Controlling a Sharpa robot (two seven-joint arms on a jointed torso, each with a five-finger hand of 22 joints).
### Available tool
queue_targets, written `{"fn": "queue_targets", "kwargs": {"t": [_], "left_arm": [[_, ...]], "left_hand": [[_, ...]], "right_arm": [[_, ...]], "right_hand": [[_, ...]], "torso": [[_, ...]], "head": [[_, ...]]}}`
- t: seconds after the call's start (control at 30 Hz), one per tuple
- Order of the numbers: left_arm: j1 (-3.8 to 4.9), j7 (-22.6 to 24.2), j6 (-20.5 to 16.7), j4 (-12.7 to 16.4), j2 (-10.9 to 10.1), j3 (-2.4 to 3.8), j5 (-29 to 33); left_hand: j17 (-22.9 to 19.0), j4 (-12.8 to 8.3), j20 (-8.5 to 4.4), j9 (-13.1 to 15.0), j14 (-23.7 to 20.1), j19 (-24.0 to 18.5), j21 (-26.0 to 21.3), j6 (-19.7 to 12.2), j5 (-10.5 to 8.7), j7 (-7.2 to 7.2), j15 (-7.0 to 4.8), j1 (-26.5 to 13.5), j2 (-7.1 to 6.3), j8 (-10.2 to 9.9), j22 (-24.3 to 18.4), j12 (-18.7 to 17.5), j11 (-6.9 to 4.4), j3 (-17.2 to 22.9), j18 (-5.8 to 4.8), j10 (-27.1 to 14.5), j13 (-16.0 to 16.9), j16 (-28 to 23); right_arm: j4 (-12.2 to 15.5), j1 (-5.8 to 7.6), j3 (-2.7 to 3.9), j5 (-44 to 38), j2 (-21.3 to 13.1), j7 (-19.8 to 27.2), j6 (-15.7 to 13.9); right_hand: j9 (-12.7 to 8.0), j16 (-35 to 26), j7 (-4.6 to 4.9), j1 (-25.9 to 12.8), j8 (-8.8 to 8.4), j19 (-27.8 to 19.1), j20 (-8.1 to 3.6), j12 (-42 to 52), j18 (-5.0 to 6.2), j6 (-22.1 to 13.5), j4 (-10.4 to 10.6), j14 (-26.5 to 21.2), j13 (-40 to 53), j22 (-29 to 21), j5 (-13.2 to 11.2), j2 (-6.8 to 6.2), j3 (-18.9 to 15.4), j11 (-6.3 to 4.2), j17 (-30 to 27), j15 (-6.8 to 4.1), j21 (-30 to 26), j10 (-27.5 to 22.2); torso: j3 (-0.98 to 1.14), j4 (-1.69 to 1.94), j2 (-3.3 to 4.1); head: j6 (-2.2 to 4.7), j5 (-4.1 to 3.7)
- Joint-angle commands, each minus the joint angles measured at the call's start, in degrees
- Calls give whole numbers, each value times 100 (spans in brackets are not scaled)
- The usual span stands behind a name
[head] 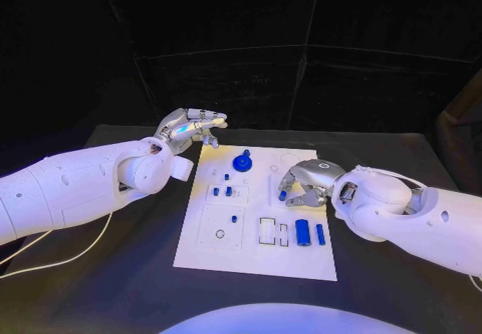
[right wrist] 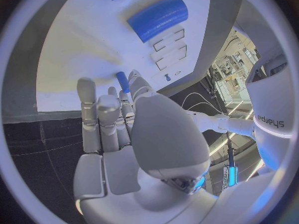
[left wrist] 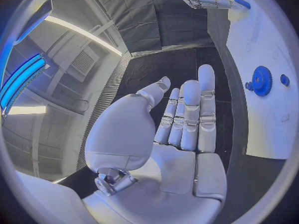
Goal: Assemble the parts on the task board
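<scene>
The right robot hand (head: pixel 301 186) closes in on a small blue plastic peg (head: pixel 282 195) on the white rectangular task board (head: pixel 256 261); next, align it with a socket. The left robot hand (head: pixel 191 127) hovers empty, fingers partly open.

My right hand (right wrist: pixel 121 129) over the white board (right wrist: pixel 81 50), a blue peg (right wrist: pixel 123 81) at its fingertips.
I see a thick blue cylinder (right wrist: pixel 157 18) lying beside two empty rectangular slots (right wrist: pixel 169 47).

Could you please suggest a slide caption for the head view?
Right hand closes in on a small blue peg on the white task board; left hand hovers at its far corner.
</scene>
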Motion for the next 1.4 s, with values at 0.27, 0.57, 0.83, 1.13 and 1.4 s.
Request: {"fn": "queue_targets", "kwargs": {"t": [0.27,0.57,0.83,1.13,1.4], "left_arm": [[8,4,90,-7,10,4,20],[8,-2,96,-11,12,3,20],[8,-12,98,-11,7,3,20],[8,-15,96,-12,-5,2,20],[8,-16,89,-11,-19,2,20]], "left_hand": [[-16,-4,31,-9,-34,-21,-30,-47,2,13,3,-3,-4,38,-11,34,11,-46,75,-36,5,-30],[-18,-4,32,-9,-35,-21,-32,-49,2,13,3,-2,-3,40,-14,38,12,-48,75,-39,5,-29],[-18,-4,32,-9,-35,-21,-32,-49,2,13,3,-2,-3,40,-14,38,12,-48,75,-39,5,-29],[-25,-6,32,-8,-39,-20,-36,-53,2,13,4,4,5,45,-17,45,12,-48,75,-45,5,-28],[-29,-10,33,-8,-41,-19,-39,-56,2,13,4,12,9,48,-20,50,12,-47,76,-50,5,-27]], "right_arm": [[-103,10,2,-113,174,73,189],[-208,9,1,-125,263,89,123],[-215,8,1,-331,257,49,-224],[55,6,3,-420,102,145,-664],[572,10,82,2,-228,347,-966]], "right_hand": [[-7,349,27,15,0,342,-34,-94,-93,170,-7,123,-19,535,-135,132,240,-62,407,-44,382,384],[23,758,43,144,78,618,-80,-212,-179,480,-44,220,-10,1040,-309,237,631,-138,876,-118,750,815],[94,1001,8,404,259,830,-186,-234,-256,946,-340,250,24,1499,-366,339,1255,-257,1121,-220,1092,1434],[69,1107,62,157,179,815,-171,-538,-282,985,-691,225,21,1722,-365,56,2071,-211,1201,-184,1289,1605],[52,1147,93,6,124,800,-144,-661,-285,965,-823,222,26,1782,-364,-44,2334,-181,1226,-157,1346,1597]], "torso": [[1,-4,2],[1,-5,0],[1,-4,-4],[2,-9,-9],[-5,-5,-9]], "head": [[-28,-4],[-47,-7],[-63,2],[-70,25],[-64,53]]}}
